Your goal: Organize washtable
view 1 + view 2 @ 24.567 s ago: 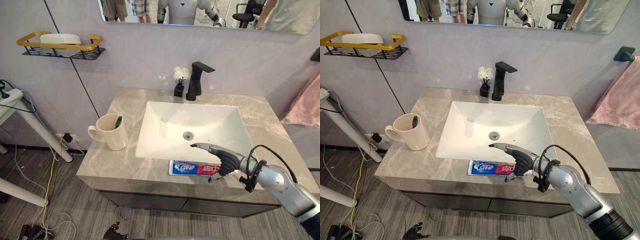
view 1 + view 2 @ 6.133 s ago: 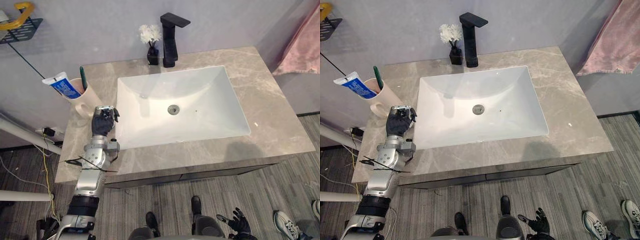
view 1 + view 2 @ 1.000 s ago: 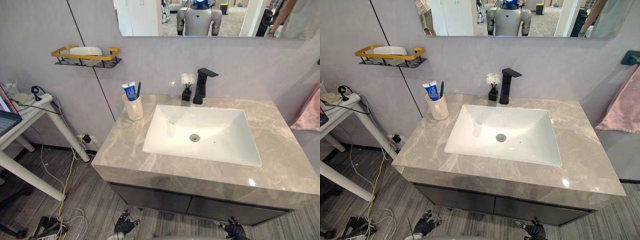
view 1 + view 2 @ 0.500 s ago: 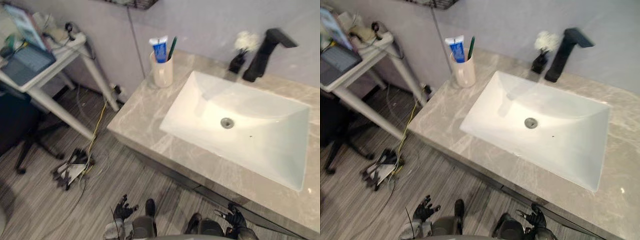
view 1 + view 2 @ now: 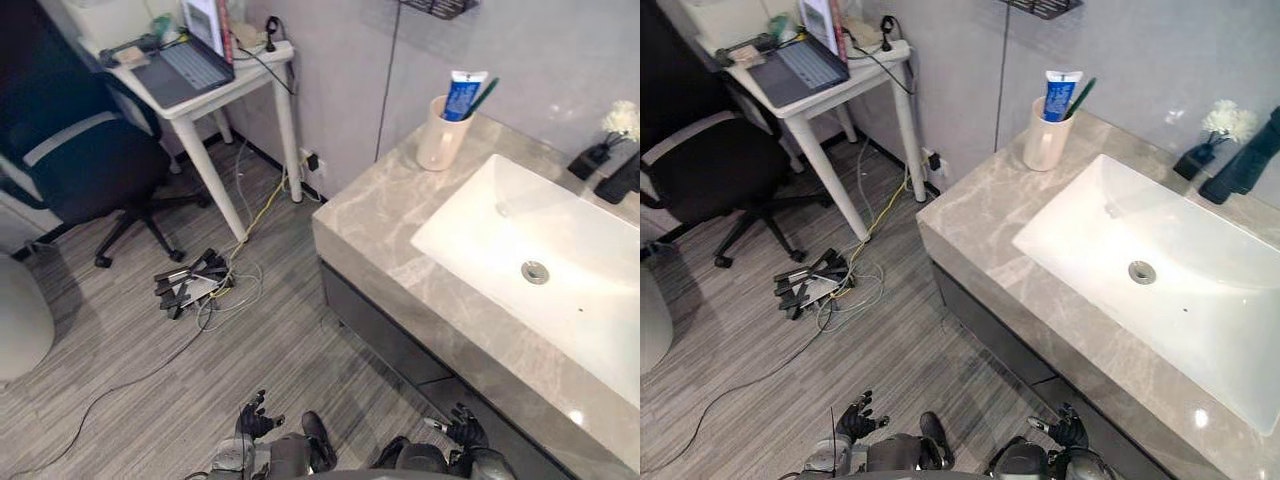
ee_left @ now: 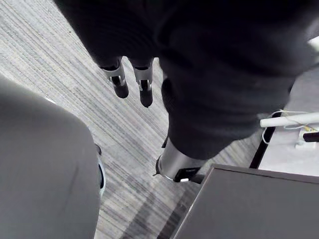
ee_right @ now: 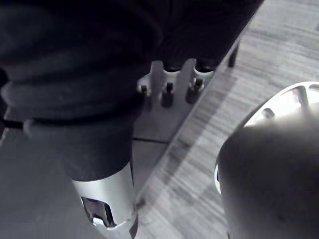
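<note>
A cream cup stands at the back left corner of the grey marble washtable. It holds a blue and white toothpaste tube and a green toothbrush. The white sink lies to the right of it, with a black faucet and a small black vase of white flowers behind. My left hand and right hand hang low above the floor, well below the countertop. In the wrist views the left hand's fingers and the right hand's fingers are straight and hold nothing.
A white side table with an open laptop stands to the left of the washtable. A black office chair is beside it. Loose cables and a power strip lie on the wood floor. A dark cabinet front runs under the counter.
The camera has swung left and down, bringing the side table, chair and floor into view. The cup, tube and brush stand as before. The left hand stays low, and the right hand has come down from the counter.
</note>
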Robot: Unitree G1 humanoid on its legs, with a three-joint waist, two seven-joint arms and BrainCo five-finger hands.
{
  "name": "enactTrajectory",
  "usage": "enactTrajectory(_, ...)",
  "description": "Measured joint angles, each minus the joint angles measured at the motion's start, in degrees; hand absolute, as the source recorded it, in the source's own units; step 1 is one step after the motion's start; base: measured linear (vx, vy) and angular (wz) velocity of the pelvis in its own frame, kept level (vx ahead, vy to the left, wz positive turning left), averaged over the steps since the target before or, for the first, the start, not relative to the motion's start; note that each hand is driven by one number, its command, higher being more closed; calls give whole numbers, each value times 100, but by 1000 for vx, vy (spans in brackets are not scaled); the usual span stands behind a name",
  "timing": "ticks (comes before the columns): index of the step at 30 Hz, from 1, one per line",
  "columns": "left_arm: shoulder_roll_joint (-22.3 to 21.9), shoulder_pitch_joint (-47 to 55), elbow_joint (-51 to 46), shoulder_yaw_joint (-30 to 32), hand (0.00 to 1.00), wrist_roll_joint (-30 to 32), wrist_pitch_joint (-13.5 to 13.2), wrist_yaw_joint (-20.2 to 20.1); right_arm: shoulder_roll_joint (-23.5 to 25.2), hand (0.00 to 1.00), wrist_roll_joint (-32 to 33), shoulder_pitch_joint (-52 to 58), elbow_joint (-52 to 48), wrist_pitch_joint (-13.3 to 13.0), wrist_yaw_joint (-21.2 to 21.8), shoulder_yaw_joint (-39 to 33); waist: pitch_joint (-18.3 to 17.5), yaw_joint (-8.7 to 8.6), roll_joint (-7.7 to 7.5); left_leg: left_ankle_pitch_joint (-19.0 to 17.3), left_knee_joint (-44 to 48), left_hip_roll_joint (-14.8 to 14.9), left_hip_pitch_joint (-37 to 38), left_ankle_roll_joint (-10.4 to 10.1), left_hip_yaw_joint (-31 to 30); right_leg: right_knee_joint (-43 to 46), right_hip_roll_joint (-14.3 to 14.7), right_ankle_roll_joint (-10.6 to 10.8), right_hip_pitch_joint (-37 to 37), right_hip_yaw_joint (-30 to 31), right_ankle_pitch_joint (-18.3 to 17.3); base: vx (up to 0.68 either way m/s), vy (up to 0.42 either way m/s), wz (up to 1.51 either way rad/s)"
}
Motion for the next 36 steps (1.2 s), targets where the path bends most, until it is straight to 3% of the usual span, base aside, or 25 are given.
enactTrajectory(1, 28, 1, -48, -2, 0, 12, 5, -4, 30, 0, 7, 34, 2, -3, 6, 35, -39, 0, -11, -206, 502, -41, -106, 197, 67, 258, -169, 120, -51, 19, -145, -28, 112, 84)
enactTrajectory(2, 14, 165, -206, -48, 0, 14, 7, 15, -30, 0, 87, 243, -208, -48, 47, 17, -38, 3, 56, -713, 1666, 202, -238, 331, 84, 692, 4, 528, -100, 516, -646, 15, 52, 69)
enactTrajectory(3, -5, 283, -294, -105, 0, -4, 0, 13, -93, 0, 80, 322, -305, -60, 66, 23, -91, 6, 216, -1122, 1646, 280, -168, 271, -141, 721, 350, 337, -142, 1002, -715, -20, 41, 106)
enactTrajectory(4, 55, 226, -315, -123, 0, 5, 14, 5, -115, 0, 80, 379, -253, -30, 85, 1, -139, -10, 95, -1268, 1530, -31, -26, 304, -627, 1227, 576, -154, -373, 2037, -670, 60, -2, 150)
enactTrajectory(5, 21, 111, -260, -136, 0, -9, 27, 19, -64, 0, 86, 426, -122, 51, 92, 16, -140, 20, -29, -1238, 1258, -261, 107, 389, -1000, 1599, 639, -344, -669, 2802, -849, 116, -20, 158)
enactTrajectory(8, -65, 42, -249, -106, 0, -81, -2, 26, -94, 0, 261, 372, -82, -20, 117, 118, -14, 26, 134, -1030, 1116, -330, 91, 447, -1869, 1469, 1188, -201, -1569, 3688, -819, 159, 1, 133)
enactTrajectory(10, -48, 37, -171, -32, 0, -111, 1, 27, -13, 0, 293, 464, -146, -42, 105, 123, -32, -15, 44, -991, 950, -454, 251, 316, -2457, 968, 1475, -163, -1845, 4466, -504, 215, -34, 155)
enactTrajectory(12, -67, -10, -52, 90, 0, -110, 2, 22, 43, 0, 329, 548, -171, -57, 104, 110, -48, -2, -26, -1067, 935, -540, 436, 187, -2889, 868, 1576, -220, -1879, 4853, -321, 330, -145, 163)
enactTrajectory(14, -164, -48, -13, 308, 0, -120, 4, 28, 29, 0, 321, 642, -211, -15, 285, 124, -105, 71, -48, -1240, 1267, -590, 452, -73, -3500, 585, 1570, -418, -1797, 4588, -49, 451, -250, 184)
enactTrajectory(15, -206, -77, 15, 353, 0, -121, 7, 33, 14, 0, 325, 657, -238, -13, 335, 163, -156, 49, -110, -1281, 1576, -566, 323, -148, -3465, 398, 1522, -491, -1679, 4504, 345, 418, -226, 189)
enactTrajectory(16, -304, -125, -6, 402, 0, -124, 64, 43, -125, 0, 320, 635, -256, -12, 494, 194, -134, 50, 75, -1318, 2156, -382, 18, -330, -3179, 319, 1512, -613, -1526, 4146, 601, 401, -186, 175)
enactTrajectory(17, -358, -112, -116, 483, 0, -125, 69, 39, -154, 0, 375, 658, -249, 0, 514, 218, -133, 82, 103, -1064, 2710, -254, -254, -824, -2782, 199, 1486, -653, -1304, 4039, 617, 391, -170, 152)
enactTrajectory(18, -362, -92, -147, 520, 0, -128, 74, 41, -124, 0, 441, 652, -219, 12, 446, 208, -98, 101, 17, -1082, 2857, -138, -394, -884, -2503, 56, 1452, -657, -1108, 4040, 620, 373, -148, 120)
enactTrajectory(19, -334, -44, -236, 522, 0, -164, 75, 48, -48, 0, 476, 586, -218, 22, 298, 186, -90, 78, -32, -1172, 2859, 151, -406, -734, -1867, -223, 1418, -660, -698, 4024, 621, 332, -118, 93)
enactTrajectory(21, -345, -52, -272, 505, 0, -174, 82, 53, -37, 0, 502, 366, -181, 9, 185, 131, -77, 81, -14, -1111, 2109, 613, -558, -754, -1015, -419, 1400, -657, -353, 3723, 620, 315, -66, 71)
enactTrajectory(22, -351, -61, -255, 483, 0, -174, 83, 53, -40, 0, 502, 277, -190, -19, 182, 110, -96, 65, 38, -846, 1731, 742, -610, -764, -805, -442, 1433, -650, -337, 3612, 615, 147, 0, 37)
enactTrajectory(23, -360, -71, -235, 435, 0, -170, 98, 51, -49, 0, 501, 222, -222, -48, 178, 89, -115, 49, 129, -404, 1505, 874, -668, -525, -559, -460, 1488, -617, -329, 3498, 597, 136, 43, 38)
enactTrajectory(24, -321, -136, -192, 365, 0, -163, 111, 33, 56, 0, 503, 98, -189, -76, 135, 82, -137, 57, 26, -366, 1382, 827, -611, -311, -257, -531, 1408, -517, -278, 3385, 533, 137, 45, 39)
enactTrajectory(25, -245, -146, -210, 326, 0, -160, 103, 30, 179, 0, 502, 61, -191, -82, 108, 100, -132, 88, -82, -272, 1157, 684, -539, -282, -196, -608, 1323, -500, -261, 3315, 523, 192, 73, 53)
enactTrajectory(26, -147, -147, -193, 273, 0, -132, 122, 19, 357, 0, 500, 49, -208, -101, 112, 101, -184, 57, -236, -137, 905, 515, -514, -381, -181, -707, 1242, -490, -218, 3164, 529, 113, 45, 48)
enactTrajectory(28, -113, -133, -171, 237, 0, -89, 126, 12, 488, 0, 495, 54, -179, -81, 106, 82, -169, 42, -243, -14, 649, 345, -389, -482, -169, -783, 1111, -427, -53, 2917, 572, 108, 39, 64)
enactTrajectory(33, -28, 11, -83, 272, 0, -49, 117, 15, 447, 0, 422, 3, -183, -65, 118, 229, -188, 55, -212, 257, -95, 119, 225, -458, -403, -583, 1013, -331, 243, 2836, 692, 47, -7, 30)
enactTrajectory(36, -15, 16, -56, 288, 0, -51, 114, 12, 404, 0, 389, -61, -179, -52, 125, 444, -179, 45, -212, 424, -463, 69, 329, -320, -555, 72, 905, -290, -57, 2733, 713, -21, -16, 28)
